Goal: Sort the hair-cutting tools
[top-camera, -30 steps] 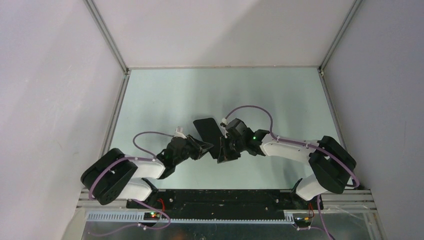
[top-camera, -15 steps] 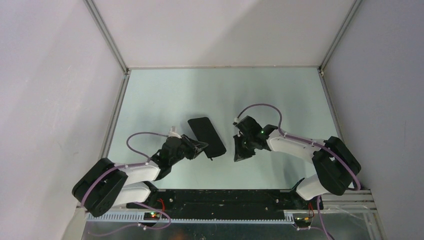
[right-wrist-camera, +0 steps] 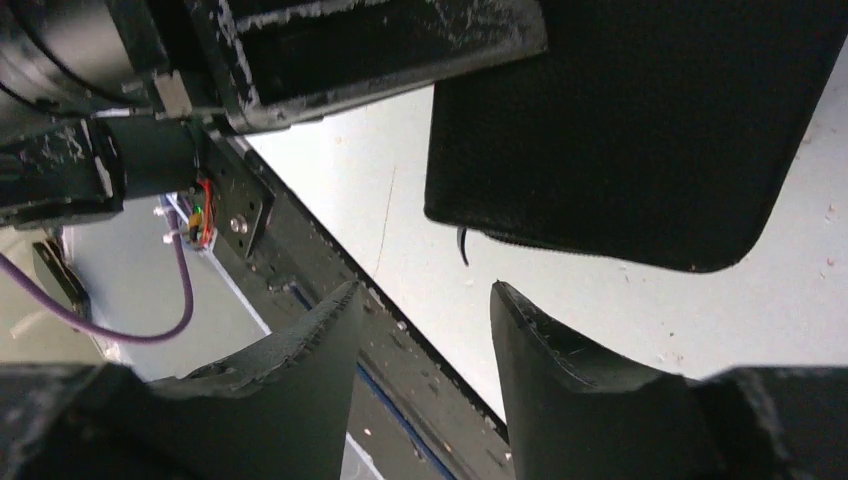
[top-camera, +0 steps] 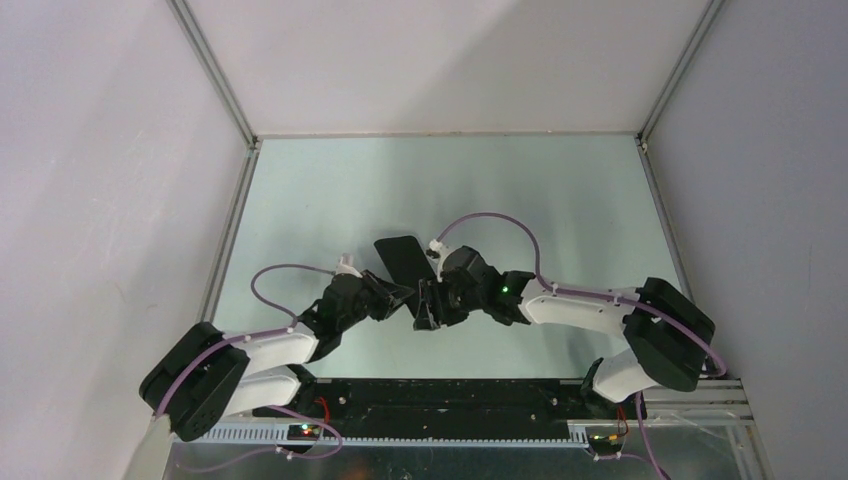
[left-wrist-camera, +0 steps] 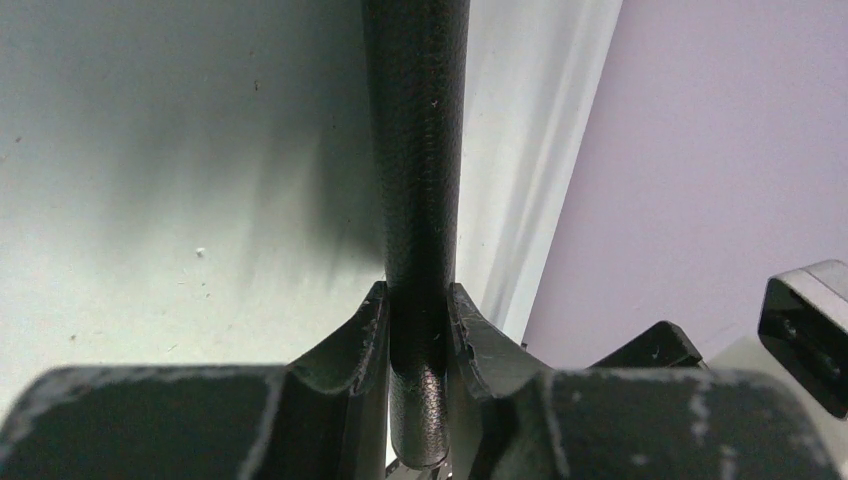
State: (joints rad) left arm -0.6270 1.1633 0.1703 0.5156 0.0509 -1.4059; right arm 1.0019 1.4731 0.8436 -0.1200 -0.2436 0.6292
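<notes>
Left wrist view alone shows left gripper (left-wrist-camera: 418, 302) clamping case (left-wrist-camera: 415, 150)

I can't make out the scissors or the comb from any of my cameras, so I can't tell their look, pose or place. The one item I see is the black case (top-camera: 401, 259), pinched edge-on in the left gripper (left-wrist-camera: 417, 312) near mid-table, its zip pull dangling.

Pale green tabletop (top-camera: 330, 190), lightly scuffed, boxed in by plain walls on three sides, one black zip case (top-camera: 398, 257) near its centre, perhaps tipped slightly off the surface rather than flat.
</notes>
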